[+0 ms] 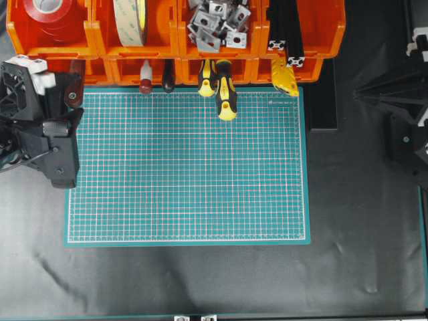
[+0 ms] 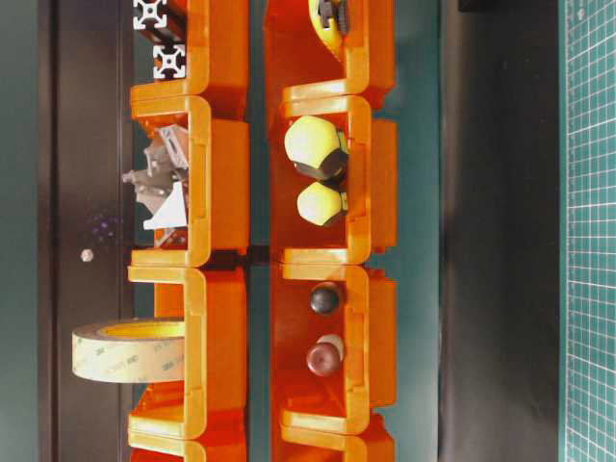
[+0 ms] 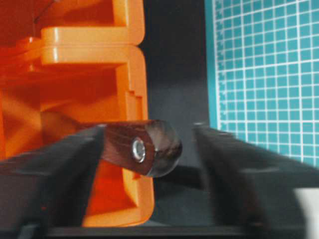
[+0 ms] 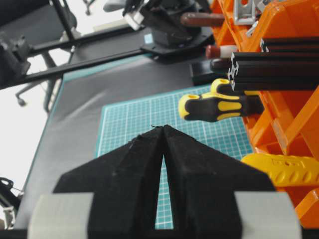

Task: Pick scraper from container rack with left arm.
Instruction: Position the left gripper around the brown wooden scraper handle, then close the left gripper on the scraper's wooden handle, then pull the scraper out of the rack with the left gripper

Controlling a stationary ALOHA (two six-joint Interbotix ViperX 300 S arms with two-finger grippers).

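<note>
Reddish-brown wood marks the scraper (image 3: 142, 148), its handle end jutting from the leftmost lower bin of the orange rack (image 1: 302, 67). The left gripper (image 3: 149, 164) straddles that handle, jaws partly open, 1 finger (image 3: 60, 169) touching it, the other apart. Grasping looks underway; next it likely must close, then draw the scraper out.

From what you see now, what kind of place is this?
Probably a workshop or lab bench: orange storage bins holding tape rolls and metal brackets, screwdrivers, and a green cutting mat on a black table.
</note>
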